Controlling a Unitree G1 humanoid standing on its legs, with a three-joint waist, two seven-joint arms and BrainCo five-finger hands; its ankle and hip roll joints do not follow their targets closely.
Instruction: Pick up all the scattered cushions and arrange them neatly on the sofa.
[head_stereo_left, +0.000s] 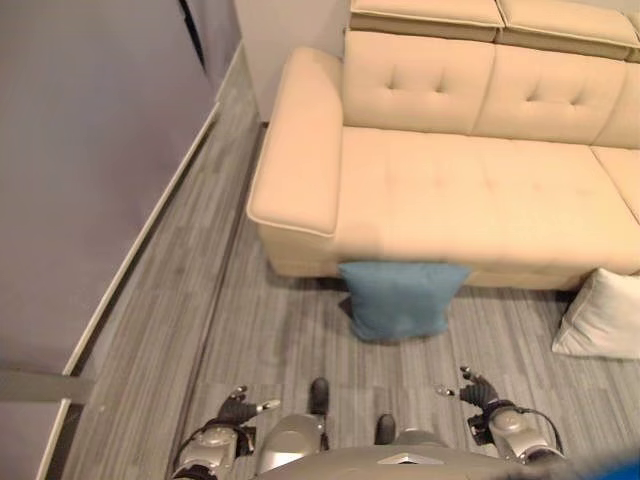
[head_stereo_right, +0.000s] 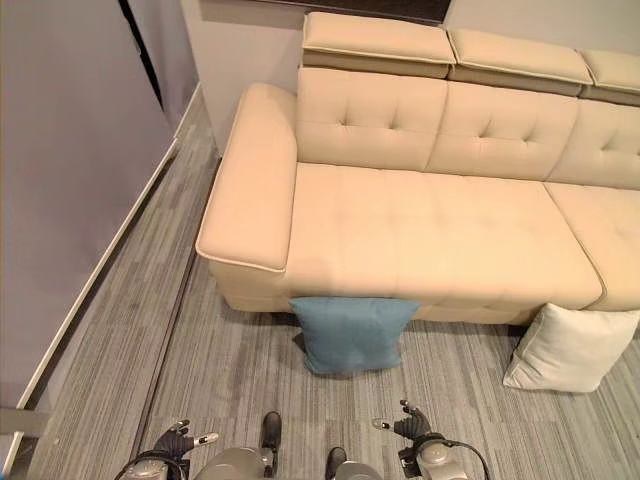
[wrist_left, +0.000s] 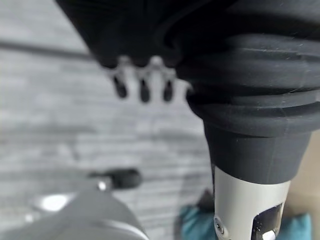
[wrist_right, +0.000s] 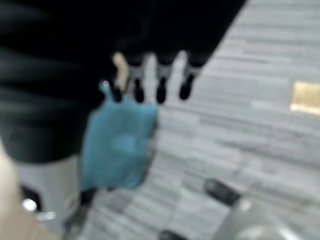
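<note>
A blue cushion leans on the floor against the front of the beige sofa. A white cushion lies on the floor further right, also against the sofa's front. My left hand hangs low near the bottom edge, open and empty, well short of the blue cushion. My right hand hangs at the lower right, open and empty too, between the two cushions and nearer to me. The blue cushion shows past the right hand's fingers. The left hand's fingers are straight over bare floor.
The sofa's seat carries nothing; its left armrest stands near a grey wall with a white skirting. A strip of grey plank floor runs between the wall and the sofa.
</note>
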